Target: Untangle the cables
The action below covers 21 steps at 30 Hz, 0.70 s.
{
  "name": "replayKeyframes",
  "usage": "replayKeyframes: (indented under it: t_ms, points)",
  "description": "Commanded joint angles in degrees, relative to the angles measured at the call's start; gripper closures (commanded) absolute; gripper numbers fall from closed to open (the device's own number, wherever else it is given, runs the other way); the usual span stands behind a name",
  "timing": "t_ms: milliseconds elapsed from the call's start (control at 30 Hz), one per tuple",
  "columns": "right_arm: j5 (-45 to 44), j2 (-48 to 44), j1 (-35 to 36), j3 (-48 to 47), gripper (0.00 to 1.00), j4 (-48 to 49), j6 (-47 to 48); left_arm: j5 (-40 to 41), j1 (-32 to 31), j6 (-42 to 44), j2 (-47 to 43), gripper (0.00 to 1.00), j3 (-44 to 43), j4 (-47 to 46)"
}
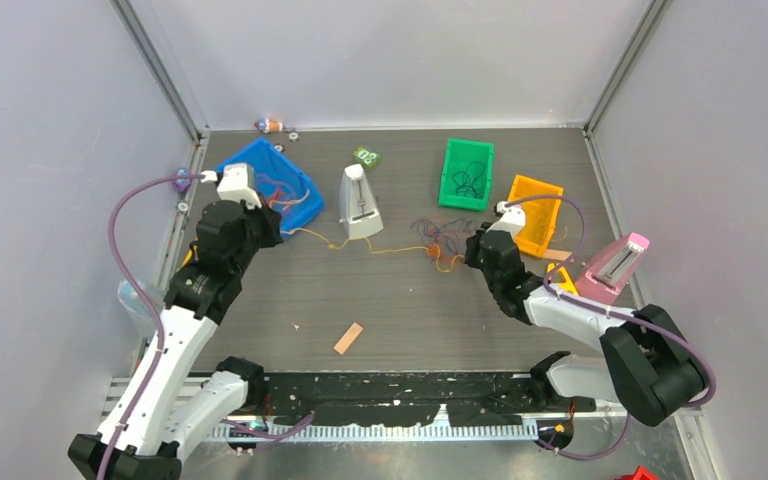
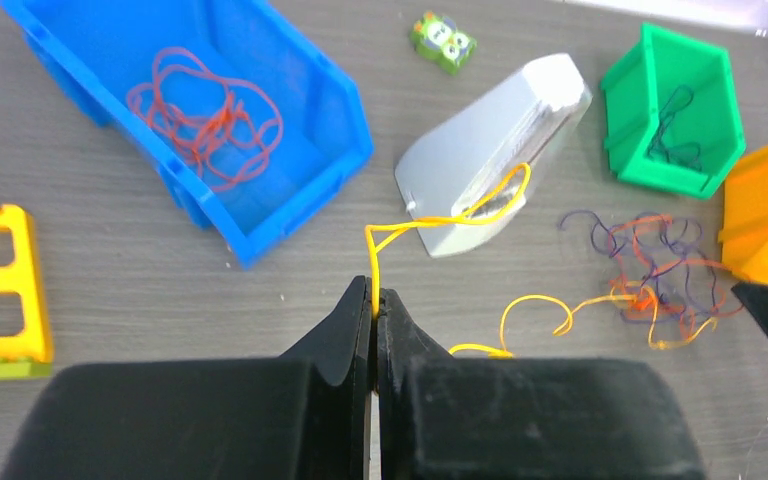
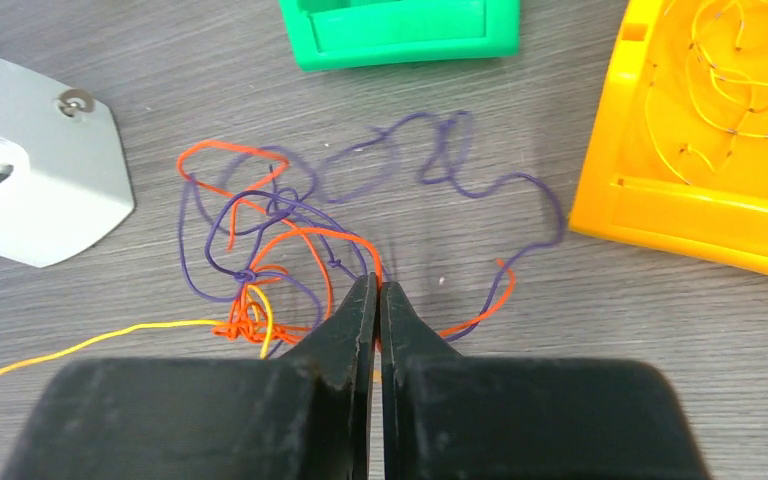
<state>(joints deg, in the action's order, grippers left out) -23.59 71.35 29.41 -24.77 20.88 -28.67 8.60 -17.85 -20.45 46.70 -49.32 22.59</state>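
Cables (image 1: 445,240) sit as an orange/purple/yellow knot on the table between the grey metronome (image 1: 360,203) and the orange bin (image 3: 660,220), with a yellow cable (image 2: 374,265) running out leftward across the metronome. Left gripper (image 2: 373,300) is clamped on that yellow cable just beside the blue bin (image 2: 350,130); right gripper (image 3: 378,290) is pinched on an orange cable (image 3: 490,311) at the knot's near edge. More wire lies in the blue bin, the green bin (image 2: 660,165) and the orange bin.
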Motion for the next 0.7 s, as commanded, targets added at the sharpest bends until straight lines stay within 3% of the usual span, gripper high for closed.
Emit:
replayKeyframes:
  t_ms: [0,167,267,467,567,667]
  points:
    - [-0.8,-2.0,0.2,-0.4,0.95,2.5,-1.5,2.9,2.3,2.5,1.5,1.00,-8.7,3.3]
    - [-10.6,-3.2,-0.5,-1.8,0.95,-6.1,-5.6,2.8,9.9,1.5,3.1,1.00,-16.8,7.9]
    - [-9.9,-5.7,-1.2,-0.1,0.95,-4.9,-5.3,2.5,14.3,-0.2,2.1,1.00,-19.3,8.9]
    - [3.3,-7.7,-1.2,3.6,0.95,6.4,1.5,-2.9,16.5,-1.0,0.1,1.00,-20.4,7.5]
    - [15.5,-8.2,-0.9,5.8,0.95,13.4,4.3,-16.1,16.5,-1.4,-0.3,1.00,-19.4,3.2]
    - [21.6,-8.7,-0.3,7.7,0.95,19.7,5.9,-26.6,16.4,-2.5,1.0,1.00,-20.0,1.3]
